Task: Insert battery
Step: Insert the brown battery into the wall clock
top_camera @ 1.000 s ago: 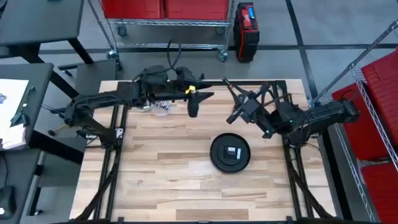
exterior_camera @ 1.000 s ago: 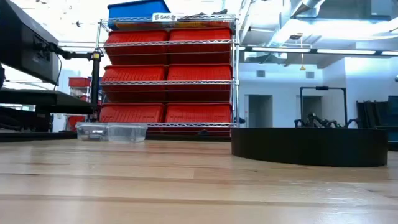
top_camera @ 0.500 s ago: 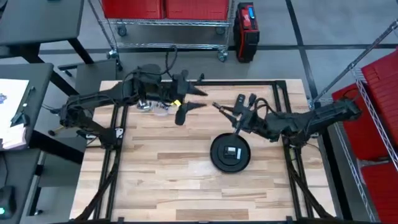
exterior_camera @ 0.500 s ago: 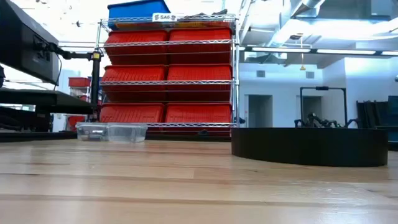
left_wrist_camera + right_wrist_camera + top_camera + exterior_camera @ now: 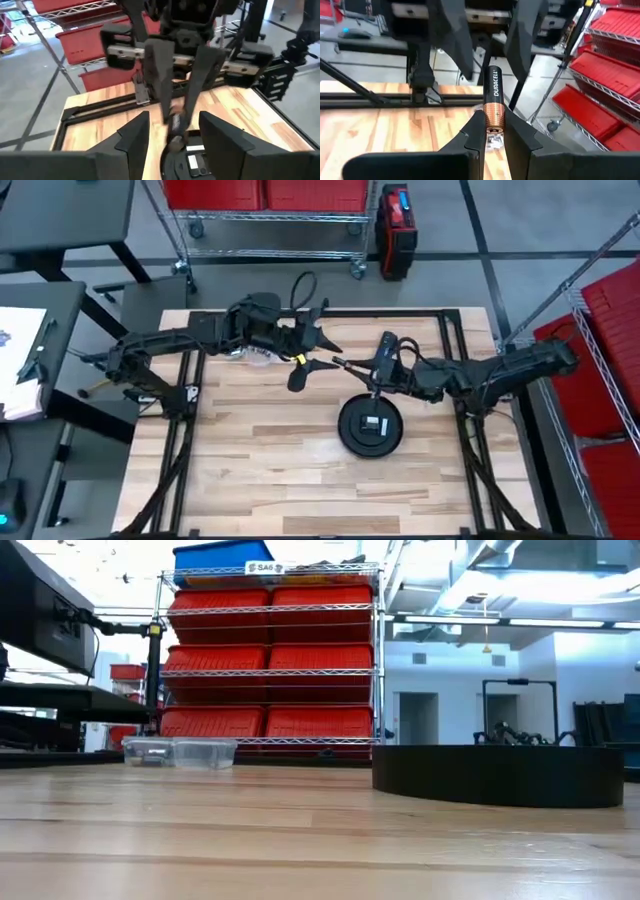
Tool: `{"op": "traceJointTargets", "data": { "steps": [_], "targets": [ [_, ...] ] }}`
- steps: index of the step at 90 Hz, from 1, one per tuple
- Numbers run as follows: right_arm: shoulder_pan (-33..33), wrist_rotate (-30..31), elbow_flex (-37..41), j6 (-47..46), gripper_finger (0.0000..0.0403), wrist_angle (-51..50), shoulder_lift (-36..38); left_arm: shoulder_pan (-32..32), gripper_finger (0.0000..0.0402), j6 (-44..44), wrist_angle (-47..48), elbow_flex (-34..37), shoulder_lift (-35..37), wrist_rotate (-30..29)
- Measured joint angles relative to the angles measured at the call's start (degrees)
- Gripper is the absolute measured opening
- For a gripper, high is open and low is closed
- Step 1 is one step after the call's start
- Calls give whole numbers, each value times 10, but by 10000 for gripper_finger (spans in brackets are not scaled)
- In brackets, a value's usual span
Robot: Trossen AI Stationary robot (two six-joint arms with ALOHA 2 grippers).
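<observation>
From the table-level camera, neither arm shows; the round black device (image 5: 497, 775) sits near the frame's right side, its top face hidden. From overhead, the battery (image 5: 347, 364) at centre frame is too small to make out between the right gripper (image 5: 343, 363) fingers. In the left wrist camera, the battery (image 5: 175, 121) at centre is blurred, and the device (image 5: 192, 160) is cut by the bottom edge. The clear plastic container (image 5: 180, 751) at left shows contents too small to identify.

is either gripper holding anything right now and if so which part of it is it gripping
The right gripper pinches a Duracell battery by its copper-coloured end; the black end sticks out free. The left gripper is open and holds nothing.
</observation>
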State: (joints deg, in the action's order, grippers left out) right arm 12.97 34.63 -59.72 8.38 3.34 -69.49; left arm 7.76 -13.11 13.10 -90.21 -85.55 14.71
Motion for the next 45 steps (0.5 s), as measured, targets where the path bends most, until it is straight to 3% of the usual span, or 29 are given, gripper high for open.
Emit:
{"op": "traceJointTargets", "data": {
  "steps": [45],
  "targets": [
    [0,-3,0,11,34,2,1,-1,121,-18,-1,0,-17,0]
  ]
}}
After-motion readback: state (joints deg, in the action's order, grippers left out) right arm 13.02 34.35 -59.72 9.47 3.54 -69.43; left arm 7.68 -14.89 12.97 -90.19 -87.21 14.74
